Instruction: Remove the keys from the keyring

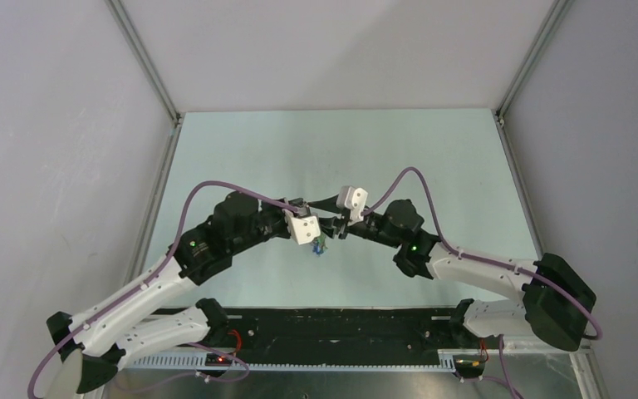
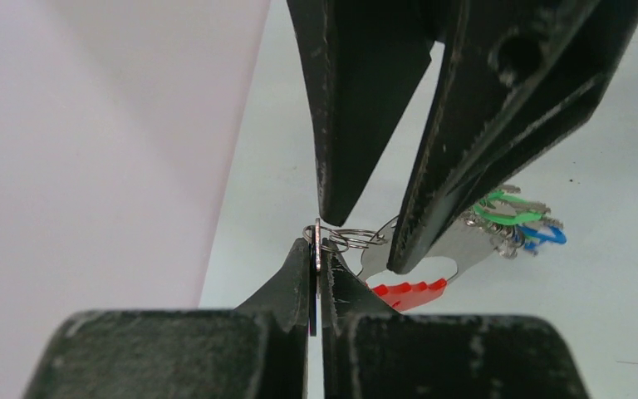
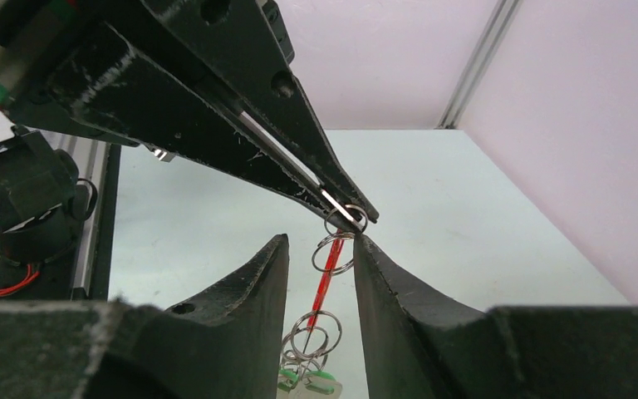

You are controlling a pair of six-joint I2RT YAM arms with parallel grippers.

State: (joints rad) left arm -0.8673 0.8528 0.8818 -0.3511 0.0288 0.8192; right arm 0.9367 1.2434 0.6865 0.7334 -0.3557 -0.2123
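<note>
You've got both arms meeting mid-air over the table. Your L claw is pressed tight, pinching a small silver ring at the top of a chain of rings. Your R claw is spread apart, w/ that chain hanging down between its fingers. The red keyring hangs in the same bunch. The keys, some w/ green & blue bits, dangle at the far end, under both claws.

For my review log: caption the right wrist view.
Left gripper pinches a small silver ring; keys hang within the open right gripper.
</note>
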